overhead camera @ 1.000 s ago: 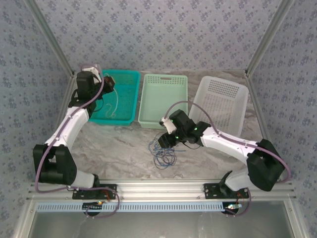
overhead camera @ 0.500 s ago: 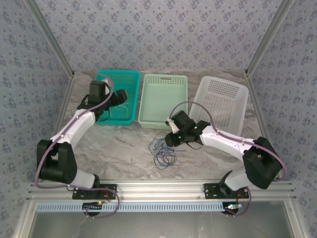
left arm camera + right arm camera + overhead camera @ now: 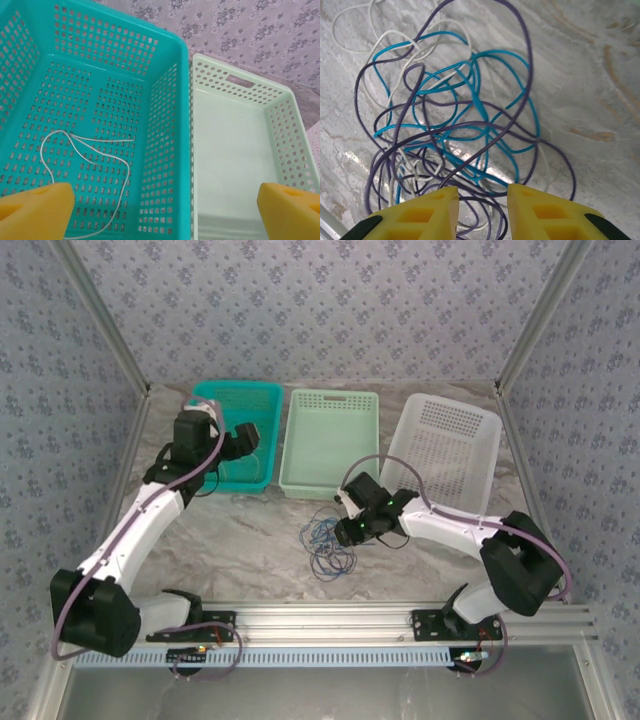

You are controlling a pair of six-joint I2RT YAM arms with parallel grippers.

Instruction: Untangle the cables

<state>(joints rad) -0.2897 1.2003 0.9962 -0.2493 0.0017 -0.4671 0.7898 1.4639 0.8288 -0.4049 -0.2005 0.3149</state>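
Three baskets are counted: one teal basket [image 3: 262, 405], one mint basket [image 3: 325, 445], one white basket [image 3: 445, 445]. Two robot arms are noted: left arm [image 3: 145, 515], right arm [image 3: 450, 530]. One whitish cable [image 3: 105, 140] is logged inside the teal basket. In the tangle [image 3: 455, 125] three colours are counted: blue, purple, whitish. Separate strands cannot be counted.
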